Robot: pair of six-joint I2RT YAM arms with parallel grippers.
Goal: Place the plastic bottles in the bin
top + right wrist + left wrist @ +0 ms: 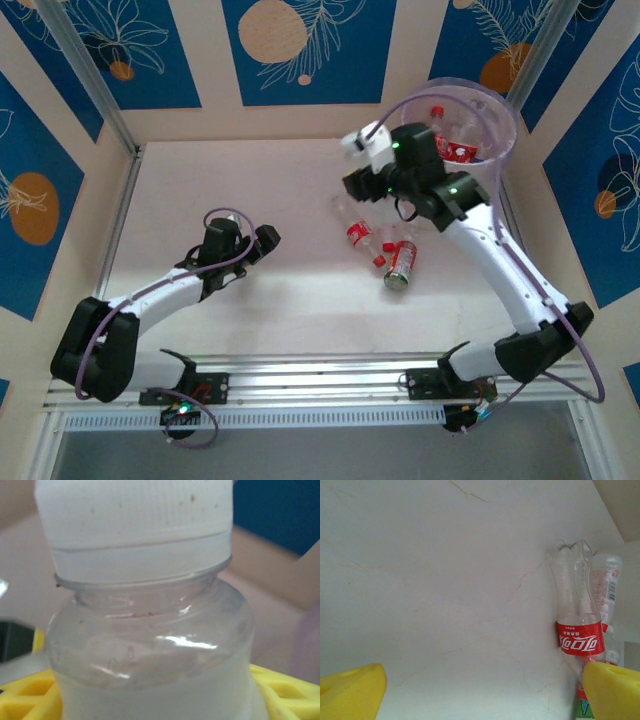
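Presently a white-capped bottle (145,630) is clamped by the right gripper (155,700), the bin (455,84) just beside it; gripped on slick plastic, it could be dropped short. The left gripper (480,690) is spread open.

Pale table (250,200) bears a few plastic bottles (400,262) near the bin (505,150)

Left wrist view, 3 o'clock side: clear plastic bottle with a red wrap label (572,587). The label carries a white flowing script logo (578,643) in the Coca-Cola style, upside down in frame. A short line of tiny white characters sits above it, too small to read. Just behind, at 2 o'clock: second clear bottle with a white label (607,587), small red print, illegible. Top view, 3 o'clock of centre: red-labelled clear bottles (358,233) lying flat, white marks on the labels, unreadable.
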